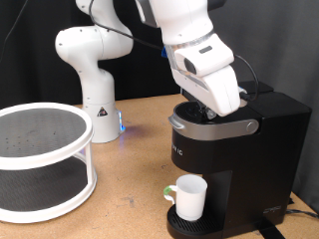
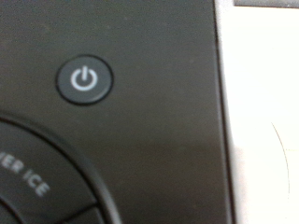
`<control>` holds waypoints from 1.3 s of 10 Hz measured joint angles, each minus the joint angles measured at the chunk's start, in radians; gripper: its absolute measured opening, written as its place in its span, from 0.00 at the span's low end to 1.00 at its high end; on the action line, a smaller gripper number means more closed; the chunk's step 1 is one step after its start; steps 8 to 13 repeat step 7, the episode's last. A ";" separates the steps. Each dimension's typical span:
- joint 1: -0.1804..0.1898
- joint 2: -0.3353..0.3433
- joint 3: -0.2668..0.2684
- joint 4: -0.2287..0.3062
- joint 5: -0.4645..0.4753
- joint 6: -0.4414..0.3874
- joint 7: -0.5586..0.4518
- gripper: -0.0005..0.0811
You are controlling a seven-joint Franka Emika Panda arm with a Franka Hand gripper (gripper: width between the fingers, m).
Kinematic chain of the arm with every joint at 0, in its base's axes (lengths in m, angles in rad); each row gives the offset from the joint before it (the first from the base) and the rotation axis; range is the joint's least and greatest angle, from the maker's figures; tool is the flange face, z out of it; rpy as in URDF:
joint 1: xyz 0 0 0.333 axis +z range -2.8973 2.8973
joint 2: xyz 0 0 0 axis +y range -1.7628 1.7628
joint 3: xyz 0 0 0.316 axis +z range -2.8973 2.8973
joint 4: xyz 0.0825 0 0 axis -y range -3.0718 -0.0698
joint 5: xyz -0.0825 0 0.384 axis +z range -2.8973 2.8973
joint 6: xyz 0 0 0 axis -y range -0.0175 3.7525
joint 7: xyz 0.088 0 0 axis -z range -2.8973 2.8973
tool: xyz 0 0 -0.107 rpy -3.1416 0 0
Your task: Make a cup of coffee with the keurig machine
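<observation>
Where "ICE" reads, keurig machine (image 2: 140, 140), power button (image 2: 85, 78)

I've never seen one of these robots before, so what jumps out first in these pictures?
The big white robot arm bends down over the black keurig machine at the exterior view's right, its hand right at the machine's top. A small white cup already stands on the drip tray below. The wrist view, very close to the lid, shows a small round power button.
</observation>
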 joint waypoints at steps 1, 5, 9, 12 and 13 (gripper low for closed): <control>0.000 -0.003 0.000 -0.005 0.010 0.000 -0.010 0.01; -0.001 -0.056 -0.007 -0.027 0.157 0.005 -0.135 0.01; -0.008 -0.107 -0.019 -0.031 0.202 -0.015 -0.160 0.01; -0.008 -0.107 -0.019 -0.031 0.202 -0.015 -0.160 0.01; -0.008 -0.107 -0.019 -0.031 0.202 -0.015 -0.160 0.01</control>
